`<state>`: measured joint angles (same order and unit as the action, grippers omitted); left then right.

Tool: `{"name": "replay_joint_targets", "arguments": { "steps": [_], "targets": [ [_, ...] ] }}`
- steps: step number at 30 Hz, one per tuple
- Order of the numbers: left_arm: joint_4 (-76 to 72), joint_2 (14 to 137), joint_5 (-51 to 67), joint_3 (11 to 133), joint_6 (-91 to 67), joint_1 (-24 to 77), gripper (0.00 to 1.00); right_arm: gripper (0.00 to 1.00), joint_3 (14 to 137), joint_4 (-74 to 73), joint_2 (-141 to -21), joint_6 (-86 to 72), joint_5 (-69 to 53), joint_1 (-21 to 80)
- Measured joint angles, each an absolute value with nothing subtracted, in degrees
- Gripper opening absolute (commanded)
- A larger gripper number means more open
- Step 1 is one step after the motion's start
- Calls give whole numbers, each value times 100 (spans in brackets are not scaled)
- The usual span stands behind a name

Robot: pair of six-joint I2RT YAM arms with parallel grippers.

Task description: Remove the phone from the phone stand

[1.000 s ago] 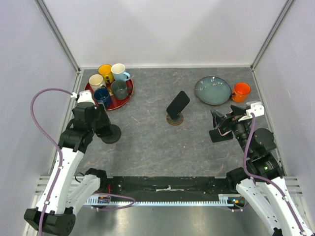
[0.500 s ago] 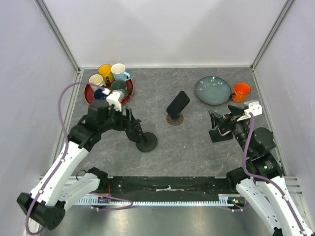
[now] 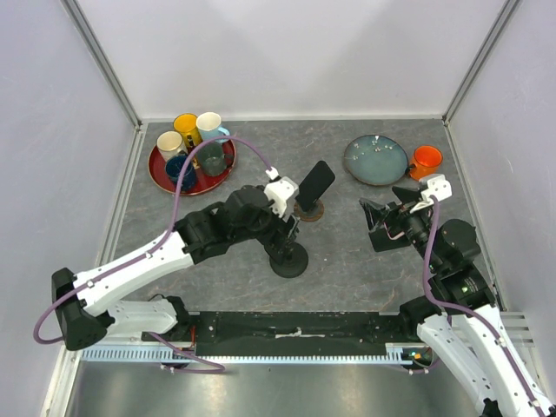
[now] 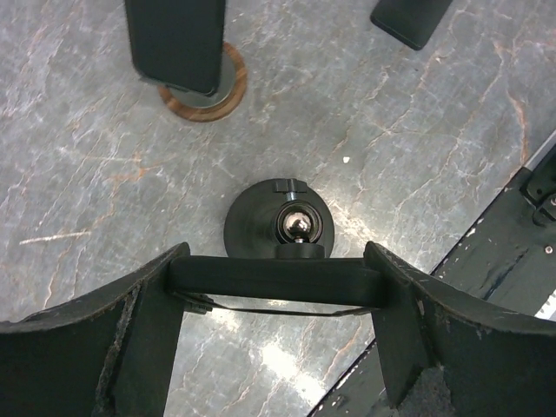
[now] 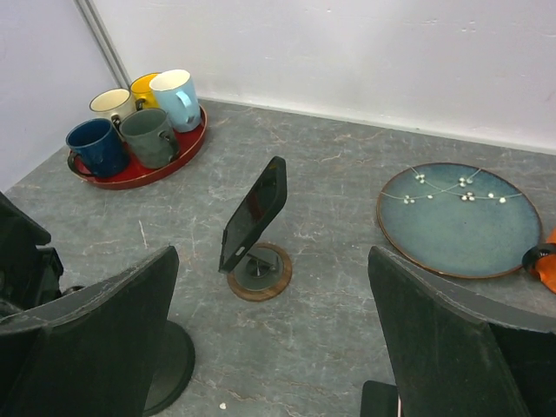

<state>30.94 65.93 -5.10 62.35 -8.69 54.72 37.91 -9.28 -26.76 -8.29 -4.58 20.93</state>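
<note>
Left pincer [image 4: 276, 265] clenched on the crossbar of a black mount [image 3: 288, 260]; its round base sits mid-table, just on the near side of the stand [image 3: 308, 209]. We see the phone [image 3: 314, 183] tilted on that stand, centre of the tabletop, somewhat toward the far edge. Right pincer [image 3: 376, 226] released, jaws wide, toward the right edge; we note it well apart from the phone.
</note>
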Motion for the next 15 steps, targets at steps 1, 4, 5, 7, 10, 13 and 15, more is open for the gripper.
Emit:
{"name": "replay_joint_targets", "arguments": {
  "steps": [1,4,5,7,10,13,15],
  "targets": [
    [3050,6641,-578,6241,-843,5588,21,98,3791,-930,-2681,-827,-475,2095],
    [2928,6716,-701,6248,-794,5865,24,98,3798,-930,-2711,-827,-526,2095],
    [2904,6726,-740,6248,-779,5944,28,98,3800,-930,-2727,-825,-539,2095],
    [2864,6764,-805,6248,-753,6064,33,98,3830,-954,-2786,-821,-574,2095],
    [2810,6779,-888,6246,-746,6121,49,98,3887,-974,-2877,-814,-617,2095],
    [2762,6766,-919,6206,-746,6121,67,98,3927,-1009,-2926,-814,-661,2095],
    [2674,6705,-947,6117,-746,6123,80,98,3948,-1026,-2950,-814,-681,2095]
  ]
}}
